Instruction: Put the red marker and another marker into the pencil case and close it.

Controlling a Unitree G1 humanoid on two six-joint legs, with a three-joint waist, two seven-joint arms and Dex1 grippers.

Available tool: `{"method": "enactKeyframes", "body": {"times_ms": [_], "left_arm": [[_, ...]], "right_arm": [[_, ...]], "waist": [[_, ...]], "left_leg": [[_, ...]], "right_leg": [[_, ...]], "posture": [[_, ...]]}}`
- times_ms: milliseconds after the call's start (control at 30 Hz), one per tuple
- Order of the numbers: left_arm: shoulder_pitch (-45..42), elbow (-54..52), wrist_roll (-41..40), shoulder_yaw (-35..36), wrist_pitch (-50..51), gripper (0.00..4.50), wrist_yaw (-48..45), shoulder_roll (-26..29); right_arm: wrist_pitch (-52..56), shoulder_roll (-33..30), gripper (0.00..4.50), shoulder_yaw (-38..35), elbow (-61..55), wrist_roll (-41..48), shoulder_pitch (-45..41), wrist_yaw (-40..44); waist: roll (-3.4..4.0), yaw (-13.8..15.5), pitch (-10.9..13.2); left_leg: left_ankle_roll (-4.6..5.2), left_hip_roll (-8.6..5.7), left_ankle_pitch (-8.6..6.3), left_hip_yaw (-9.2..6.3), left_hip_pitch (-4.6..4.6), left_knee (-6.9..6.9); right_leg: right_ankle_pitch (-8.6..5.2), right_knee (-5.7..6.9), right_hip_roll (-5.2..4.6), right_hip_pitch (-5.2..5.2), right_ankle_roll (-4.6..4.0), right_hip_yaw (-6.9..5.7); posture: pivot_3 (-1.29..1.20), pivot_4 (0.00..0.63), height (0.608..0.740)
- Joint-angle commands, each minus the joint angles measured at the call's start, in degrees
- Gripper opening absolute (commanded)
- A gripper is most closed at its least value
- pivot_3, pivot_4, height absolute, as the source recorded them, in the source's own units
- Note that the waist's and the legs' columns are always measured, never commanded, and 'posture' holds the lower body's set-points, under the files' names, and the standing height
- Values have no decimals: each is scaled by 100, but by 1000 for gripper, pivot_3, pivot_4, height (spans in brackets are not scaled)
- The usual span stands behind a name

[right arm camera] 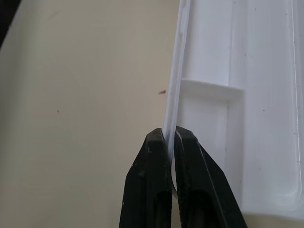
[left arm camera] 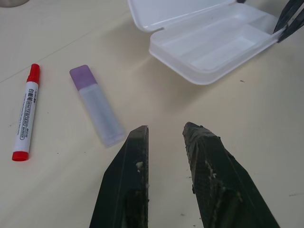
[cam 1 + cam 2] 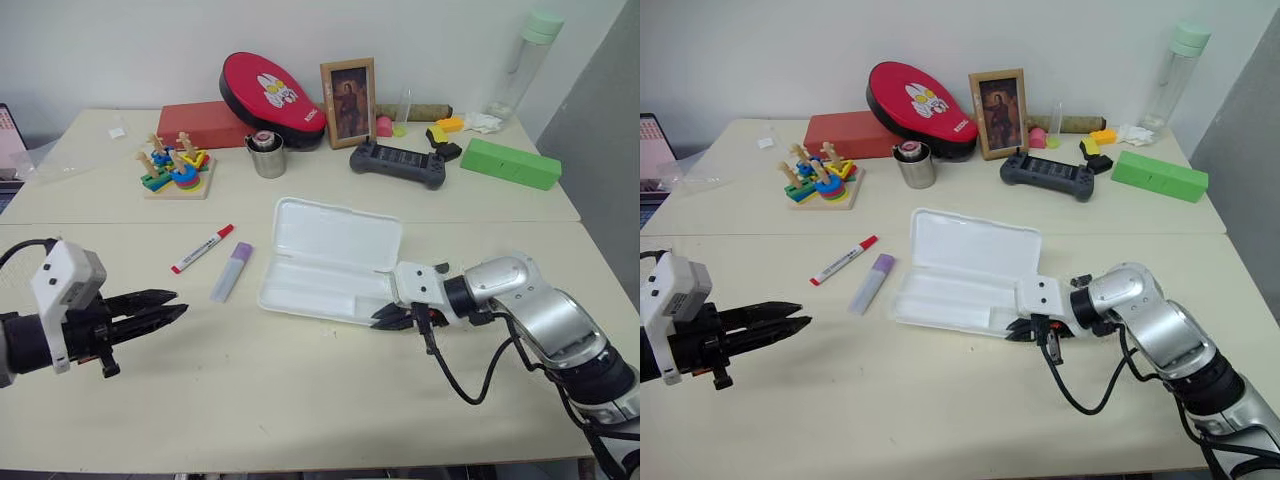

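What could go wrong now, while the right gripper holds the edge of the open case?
1. The right gripper pinches only the thin rim of the pencil case; it may slip off, or drag the case.
2. The red marker and the lilac marker lie close together, so the open left gripper may knock one.

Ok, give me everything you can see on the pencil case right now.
The pencil case is a flat white plastic box with rounded corners, lying open on the table, lid tipped back toward the far side. Its moulded tray holds nothing. The right tool is shut on the tray's near rim. Both markers lie on the table to its left, apart from it.
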Motion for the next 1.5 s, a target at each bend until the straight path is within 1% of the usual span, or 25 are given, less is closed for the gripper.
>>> {"method": "enactKeyframes", "body": {"times_ms": [33, 233, 433, 733, 967, 1033, 1133, 1333, 1367, 1400, 1433, 1467, 1500], "left_arm": [[-141, 76, 38, -37, -72, 1259, -107, 180], [-336, 222, 83, -188, -68, 1259, -243, 382], [-467, 325, 109, -162, -38, 1259, -418, 568], [-508, 274, 107, -122, 46, 1259, -572, 644], [-452, 176, 92, -47, 136, 1259, -657, 639], [-458, 149, 88, -38, 164, 1259, -656, 627], [-458, 131, 90, -32, 170, 1259, -651, 615], [-471, 176, 114, -75, 141, 1259, -655, 611], [-481, 185, 116, -94, 131, 1259, -655, 613], [-492, 192, 114, -109, 125, 1259, -651, 611], [-501, 198, 117, -124, 116, 1259, -647, 609], [-512, 213, 124, -148, 99, 1259, -647, 608], [-522, 221, 114, -161, 98, 1259, -646, 599]], "right_arm": [[169, -98, 16, -230, -524, 323, 37, -62], [155, -220, 16, -39, -710, 415, 124, -139], [22, -370, 16, 185, -705, 353, 352, -120], [-486, -416, 16, 600, -323, 6, 562, -133], [-704, -387, 16, 726, -109, -110, 526, -40], [-746, -391, 537, 731, -84, -118, 511, -11], [-756, -396, 1128, 710, -63, -108, 481, 15], [-392, -261, 2651, 506, -131, 137, 290, -4], [-362, -259, 2822, 467, -143, 179, 280, -26], [-316, -250, 3106, 427, -151, 219, 272, -58], [-278, -242, 3246, 376, -167, 265, 263, -75], [-220, -239, 3590, 305, -189, 350, 240, -65], [-133, -239, 3763, 207, -222, 469, 208, -49]], "waist": [[0, -3, 0], [0, -4, 0], [0, -6, 0], [0, -11, 1], [0, -23, 1], [0, -22, 1], [0, -23, 1], [0, -24, 1], [-1, -25, 1], [-1, -24, 1], [0, -24, 1], [0, -24, 1], [0, -24, 1]], "left_leg": [[0, 0, 0, 0, 0, 0], [0, 0, 0, 1, -3, -2], [0, 0, 0, 1, -5, -2], [0, 0, 0, 2, -5, -2], [0, 0, 0, 2, -5, -1], [0, 0, 0, 1, -5, -1], [0, 0, 0, 1, -5, -1], [0, 0, 0, 1, -4, -1], [0, 0, 0, 1, -4, -1], [0, 0, 0, 1, -5, -1], [0, 0, 0, 1, -5, -1], [0, 0, 0, 1, -5, -1], [0, 0, 0, 1, -5, -1]], "right_leg": [[0, 0, 0, -1, 0, 0], [-1, -1, 0, -6, -1, 1], [-1, 0, 0, -8, -1, 0], [-1, 0, 0, -9, -1, 1], [-1, 1, 0, -8, 0, 1], [-1, 1, 0, -7, 0, 1], [-1, 1, 0, -7, 0, 1], [-1, 2, 0, -7, -1, 1], [-1, 2, 0, -7, -1, 1], [-1, 2, 0, -7, -1, 0], [-1, 2, 0, -7, -1, 0], [-1, 2, 0, -7, -1, 0], [-1, 2, 0, -7, -1, 0]], "posture": [[0, 150, 740], [0, 150, 740], [0, 150, 740], [0, 150, 740], [0, 150, 740], [0, 150, 740], [0, 150, 740], [0, 150, 740], [0, 150, 740], [0, 150, 740], [0, 150, 740], [0, 150, 740], [0, 150, 740]]}}
